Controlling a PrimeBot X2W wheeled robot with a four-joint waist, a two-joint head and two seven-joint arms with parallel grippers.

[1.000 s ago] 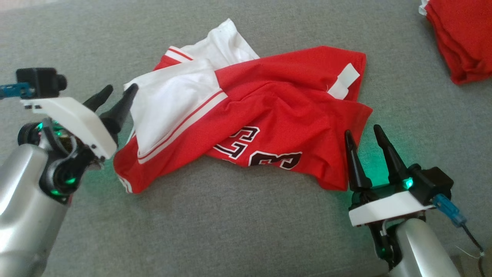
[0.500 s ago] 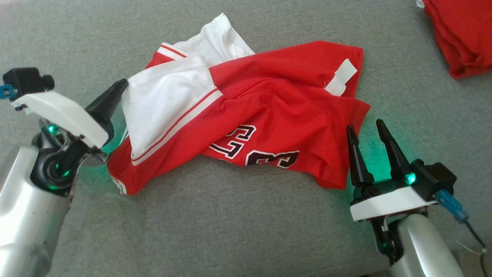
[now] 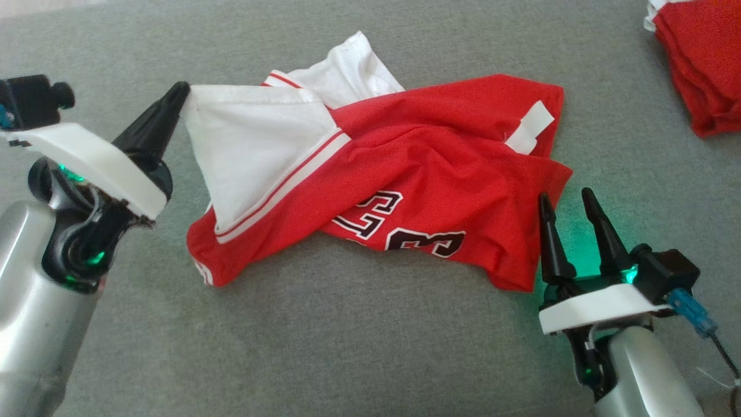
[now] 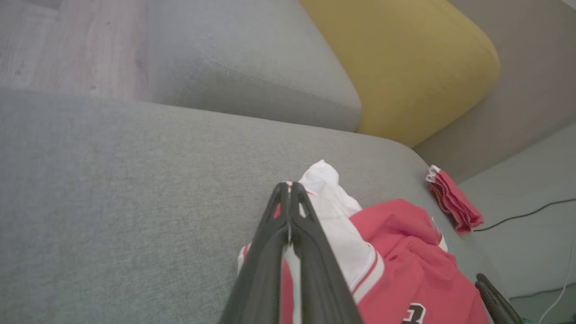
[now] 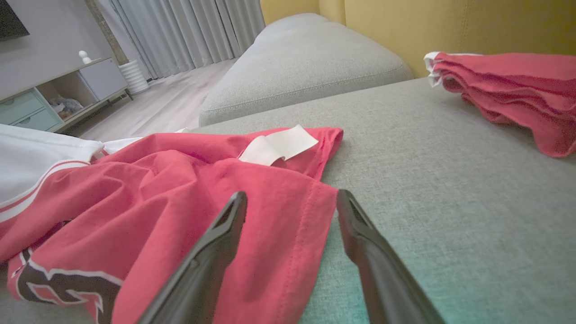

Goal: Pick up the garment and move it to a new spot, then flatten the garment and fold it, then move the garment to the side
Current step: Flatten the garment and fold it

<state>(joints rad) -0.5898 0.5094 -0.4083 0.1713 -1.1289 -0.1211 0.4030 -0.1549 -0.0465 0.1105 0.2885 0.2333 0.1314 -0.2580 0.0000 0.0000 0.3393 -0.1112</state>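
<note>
The garment (image 3: 417,168) is a crumpled red and white jersey with black numerals, lying mid-cushion. My left gripper (image 3: 180,91) is shut on the corner of its white panel, which is lifted and pulled taut toward the left. In the left wrist view the two fingers (image 4: 288,198) meet with white cloth (image 4: 335,220) pinched between them. My right gripper (image 3: 567,200) stands open at the garment's right edge. In the right wrist view its fingers (image 5: 290,202) straddle the red hem (image 5: 288,234) without closing.
A folded red pile (image 3: 703,63) lies at the far right of the grey cushion (image 3: 347,347). A yellow cushion (image 4: 405,63) and a second grey cushion (image 4: 252,67) sit behind. A cable (image 4: 522,216) trails on the floor.
The left gripper closed on the white corner and raised it up and to the left, stretching the white panel. The right gripper stayed open at the red hem. The head camera shifted slightly.
</note>
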